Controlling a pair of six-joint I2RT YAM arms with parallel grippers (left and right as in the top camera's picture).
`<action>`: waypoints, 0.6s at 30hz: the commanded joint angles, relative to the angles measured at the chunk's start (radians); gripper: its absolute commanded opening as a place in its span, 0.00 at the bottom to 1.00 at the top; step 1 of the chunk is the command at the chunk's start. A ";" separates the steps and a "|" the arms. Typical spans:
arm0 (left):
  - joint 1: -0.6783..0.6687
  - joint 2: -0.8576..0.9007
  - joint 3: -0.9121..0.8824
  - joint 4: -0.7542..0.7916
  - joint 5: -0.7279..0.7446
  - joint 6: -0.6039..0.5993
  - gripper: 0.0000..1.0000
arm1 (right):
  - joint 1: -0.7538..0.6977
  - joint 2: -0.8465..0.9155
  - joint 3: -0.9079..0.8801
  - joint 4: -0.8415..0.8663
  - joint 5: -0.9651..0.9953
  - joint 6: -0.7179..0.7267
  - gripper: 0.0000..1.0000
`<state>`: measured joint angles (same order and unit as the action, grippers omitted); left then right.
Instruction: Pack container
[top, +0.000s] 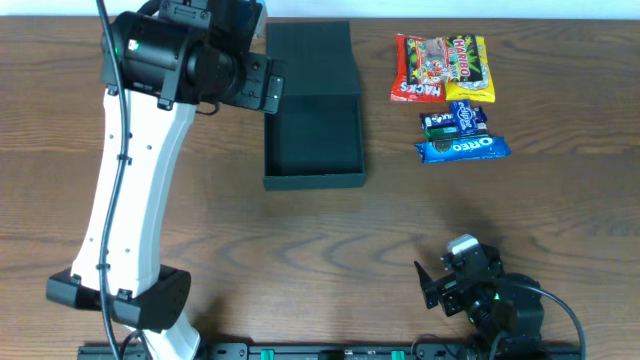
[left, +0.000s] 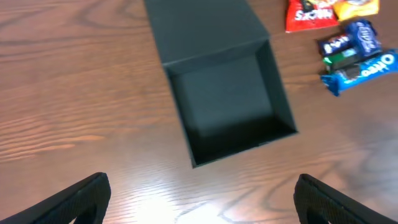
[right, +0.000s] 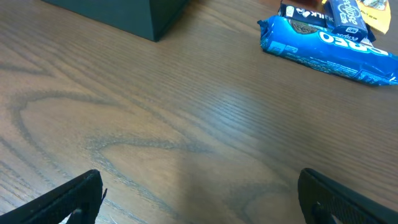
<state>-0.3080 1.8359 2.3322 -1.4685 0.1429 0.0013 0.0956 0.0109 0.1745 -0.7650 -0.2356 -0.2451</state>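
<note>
Noting container open, empty, toward counter's far edge, flap lid laid back. Left fingers released by its left wall; right fingers released near front edge, well apart from Oreo packet. Risks: glossy packet slipping; low wall clipped, container shoved.

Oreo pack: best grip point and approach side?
Come straight down with the right gripper, open and nearer. The Oreo pack lies flat on the table, so pinch across its narrow width. The small blue packet crowds its far long edge, so probably bias toward the end away from the container, where both long edges look free.
</note>
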 joint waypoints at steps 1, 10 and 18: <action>0.000 0.020 0.002 -0.001 0.050 0.014 0.95 | 0.011 -0.005 -0.005 -0.001 -0.007 0.013 0.99; 0.000 0.025 0.002 -0.005 0.049 0.014 0.95 | 0.011 -0.006 -0.005 0.013 0.008 -0.018 0.99; 0.000 0.025 0.002 -0.003 0.048 0.014 0.96 | 0.011 -0.005 -0.005 0.325 -0.176 0.163 1.00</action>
<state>-0.3080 1.8469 2.3322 -1.4689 0.1810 0.0013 0.0956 0.0116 0.1661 -0.5255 -0.2668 -0.2390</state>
